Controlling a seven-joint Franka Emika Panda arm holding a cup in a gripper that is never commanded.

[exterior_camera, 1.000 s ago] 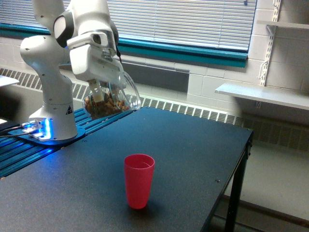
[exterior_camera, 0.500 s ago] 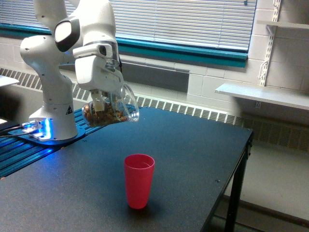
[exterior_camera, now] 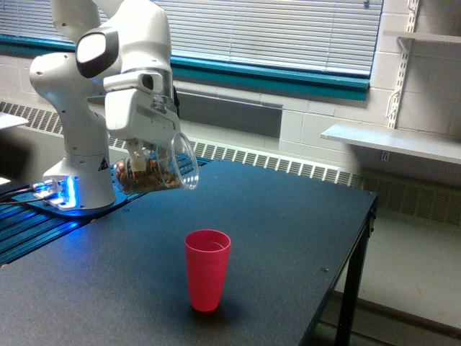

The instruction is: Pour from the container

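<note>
One tool (exterior_camera: 146,153) clamps the container (exterior_camera: 160,171) by its wall, tipped nearly sideways just beneath it, mouth toward the pink cup (exterior_camera: 207,268) standing lower on the desk (exterior_camera: 288,238). Thin plastic likely flexes; loose granules shift.

Even, fairly bright indoor light, soft and low in contrast. Daylight glows through the blinds (exterior_camera: 288,29) at twelve o'clock. A blue lamp glares on the arm's base (exterior_camera: 61,191) at nine o'clock. The pink cup (exterior_camera: 207,268) casts a faint shadow. The picture is slightly soft throughout.
</note>
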